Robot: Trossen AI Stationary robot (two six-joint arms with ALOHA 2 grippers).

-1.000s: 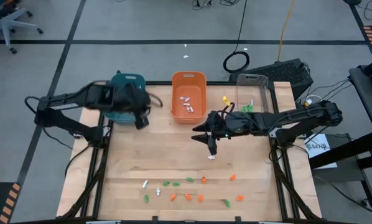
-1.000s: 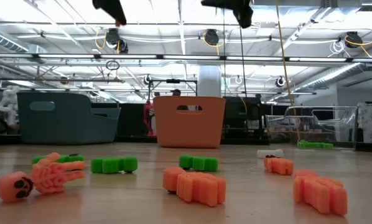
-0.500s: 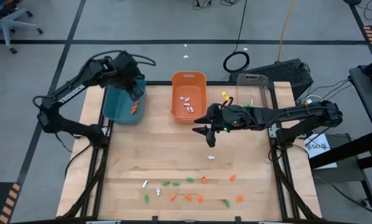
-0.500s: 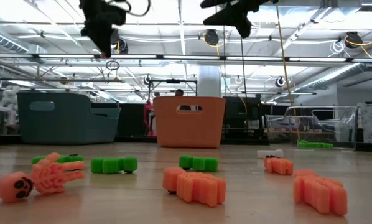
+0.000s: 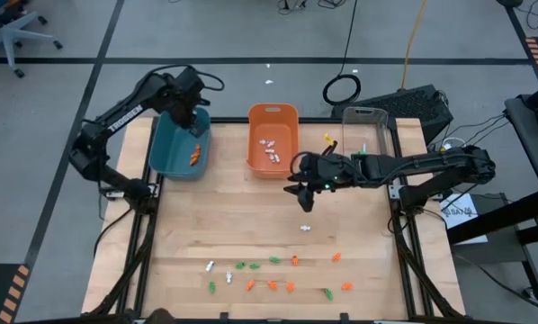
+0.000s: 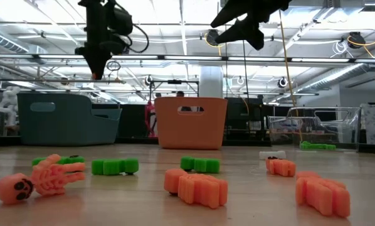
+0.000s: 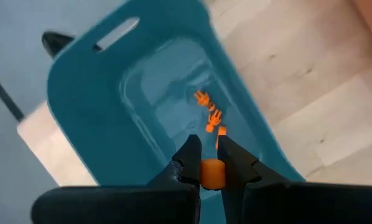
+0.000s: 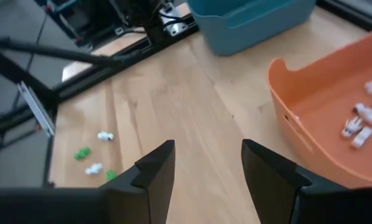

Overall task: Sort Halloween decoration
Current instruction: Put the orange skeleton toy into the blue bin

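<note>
My left end effector [image 7: 209, 163] is pinching an orange trinket [image 7: 212, 172] straight above the teal bin [image 5: 165, 153], so it just drops in. Right end effector [image 8: 204, 163] hangs open beside the orange bin [image 5: 253, 157], nothing in it.

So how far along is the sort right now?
Partly done. Orange trinkets lie in the teal bin, white ones in the orange bin. The left gripper, above the teal bin, pinches one more orange piece. The open right gripper holds nothing. Over a dozen trinkets remain on the table.
</note>
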